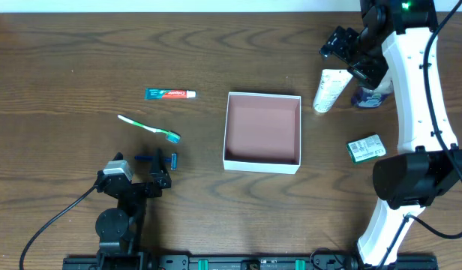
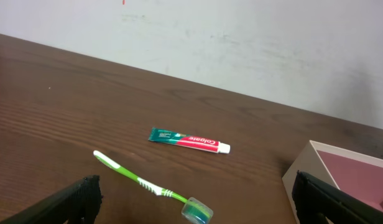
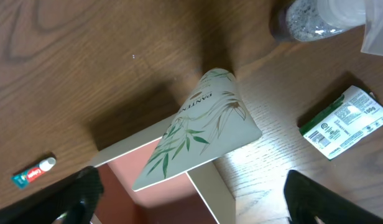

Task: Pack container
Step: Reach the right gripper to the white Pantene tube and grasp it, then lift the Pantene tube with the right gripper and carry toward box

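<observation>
The right gripper (image 3: 191,193), jaws spread wide, hovers over the shampoo tube (image 3: 201,127) just beside the container (image 1: 261,165). An off-centre squeeze could knock the tube away from it.

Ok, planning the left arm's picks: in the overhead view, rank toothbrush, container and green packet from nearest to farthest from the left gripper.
From the left gripper:
1. Toothbrush, just ahead of it.
2. Container, mid-table, to its right.
3. Green packet, far right, beyond the container.
</observation>
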You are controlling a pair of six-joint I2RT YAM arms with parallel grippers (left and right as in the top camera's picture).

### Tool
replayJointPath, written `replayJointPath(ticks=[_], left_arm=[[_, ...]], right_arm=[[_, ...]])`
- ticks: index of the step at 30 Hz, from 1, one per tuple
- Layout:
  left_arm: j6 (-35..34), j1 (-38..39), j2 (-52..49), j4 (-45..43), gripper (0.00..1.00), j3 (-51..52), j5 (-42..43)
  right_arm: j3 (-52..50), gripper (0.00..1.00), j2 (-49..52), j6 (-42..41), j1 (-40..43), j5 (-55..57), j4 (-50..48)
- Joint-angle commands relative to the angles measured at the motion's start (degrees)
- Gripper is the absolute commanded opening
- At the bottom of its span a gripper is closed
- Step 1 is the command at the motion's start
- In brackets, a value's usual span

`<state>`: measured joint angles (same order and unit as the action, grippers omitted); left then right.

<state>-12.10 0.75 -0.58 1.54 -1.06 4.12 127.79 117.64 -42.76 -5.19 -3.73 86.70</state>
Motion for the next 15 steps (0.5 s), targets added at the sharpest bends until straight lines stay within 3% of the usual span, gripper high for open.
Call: replayJointPath(ticks=[1, 5, 15], left_arm=[[0.5, -0.4, 0.3, 2.1, 0.98, 0.8, 0.7], [0.5, -0.4, 0.3, 2.1, 0.98, 0.8, 0.7], [0.5, -0.4, 0.3, 2.1, 0.98, 0.8, 0.7]], right_arm=[[0.4, 0.88, -0.3, -0.9, -2.9, 1.1, 0.1], [0.3, 0.83, -0.3, -2.2, -6.1, 5.2, -0.3], [0.3, 0.83, -0.3, -7.3, -8.1, 10.6, -1.2]])
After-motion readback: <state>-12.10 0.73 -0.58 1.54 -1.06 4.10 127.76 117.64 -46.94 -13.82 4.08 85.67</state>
